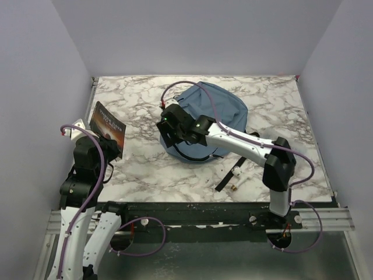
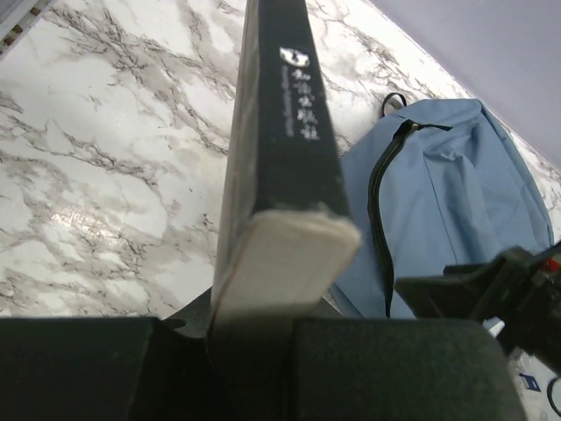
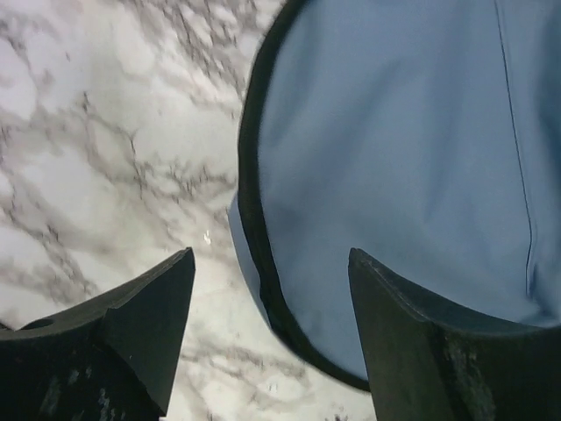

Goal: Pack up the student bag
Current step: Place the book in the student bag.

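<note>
Left gripper (image 1: 106, 146), jaws clenched on the dark book (image 2: 279, 132), held on edge. The student bag (image 1: 228, 105) lies mid-worktop (image 1: 145, 175), zip seemingly closed. Right gripper (image 3: 267, 263) hovers at its rim, jaws spread — closing them comes next, I'd say.

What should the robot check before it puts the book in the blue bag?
1. Book gripped: ok, the left end effector is shut on the book.
2. Right end effector open: ok, its jaws are spread.
3. Right end effector at the student bag: ok, it straddles the bag's black-trimmed edge.
4. Bag's mouth open: cannot tell; the zipper shows only as a dark line.
5. Right arm out of the book's way: not ok, it lies across the bag.
</note>
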{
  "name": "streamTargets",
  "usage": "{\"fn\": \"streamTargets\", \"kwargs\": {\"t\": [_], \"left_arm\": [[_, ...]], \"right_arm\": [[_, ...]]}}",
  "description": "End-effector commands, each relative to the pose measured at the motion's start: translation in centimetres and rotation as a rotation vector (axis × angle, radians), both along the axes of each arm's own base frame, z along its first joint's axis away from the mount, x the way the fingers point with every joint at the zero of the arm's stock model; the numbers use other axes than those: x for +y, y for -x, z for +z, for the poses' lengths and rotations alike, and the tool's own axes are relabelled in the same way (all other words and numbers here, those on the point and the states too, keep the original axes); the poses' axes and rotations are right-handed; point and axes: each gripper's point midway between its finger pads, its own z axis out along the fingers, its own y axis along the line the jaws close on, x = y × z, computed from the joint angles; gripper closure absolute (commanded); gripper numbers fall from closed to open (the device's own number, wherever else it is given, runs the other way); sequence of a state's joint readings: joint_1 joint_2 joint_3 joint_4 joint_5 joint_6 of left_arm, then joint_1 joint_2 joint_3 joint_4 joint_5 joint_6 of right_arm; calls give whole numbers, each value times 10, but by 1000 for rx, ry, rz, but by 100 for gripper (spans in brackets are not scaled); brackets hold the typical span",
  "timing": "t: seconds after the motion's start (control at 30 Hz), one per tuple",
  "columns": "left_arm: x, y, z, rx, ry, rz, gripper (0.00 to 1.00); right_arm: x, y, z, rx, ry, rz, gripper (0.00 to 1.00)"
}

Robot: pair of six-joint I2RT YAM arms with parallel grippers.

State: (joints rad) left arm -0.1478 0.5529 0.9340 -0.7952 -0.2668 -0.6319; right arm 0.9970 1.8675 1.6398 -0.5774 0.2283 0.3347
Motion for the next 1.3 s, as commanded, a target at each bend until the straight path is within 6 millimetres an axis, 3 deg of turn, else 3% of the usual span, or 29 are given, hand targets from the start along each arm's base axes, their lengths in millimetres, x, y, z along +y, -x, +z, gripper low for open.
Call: {"fn": "streamTargets", "kwargs": {"t": [0.0, 0.27, 0.4, 0.57, 0.7, 0.83, 0.9, 1.0, 1.27], "left_arm": [[-5, -7, 7, -31, 29, -12, 100], [-11, -11, 0, -5, 50, -31, 100], [-10, -10, -1, -5, 52, -20, 100], [-10, -14, -6, 12, 47, -20, 100], [-17, -16, -6, 25, 59, -53, 100], [-18, -17, -13, 41, 65, -57, 100], [-24, -19, -13, 44, 91, -76, 100], [-41, -23, -16, 55, 150, -144, 100], [-106, -26, -8, 83, 429, -396, 100]], "right_arm": [[4, -23, -10, -114, 192, -23, 26], [21, -25, -31, -114, 235, 23, 29], [17, -32, -40, -129, 279, -12, 34], [5, -43, -28, -190, 309, -86, 59], [-1, -45, -17, -220, 308, -106, 70], [-8, -47, -22, -230, 342, -112, 81], [-12, -49, -26, -237, 375, -120, 97], [-21, -54, -16, -252, 385, -144, 99], [-43, -71, 48, -190, 131, -132, 99]]}}
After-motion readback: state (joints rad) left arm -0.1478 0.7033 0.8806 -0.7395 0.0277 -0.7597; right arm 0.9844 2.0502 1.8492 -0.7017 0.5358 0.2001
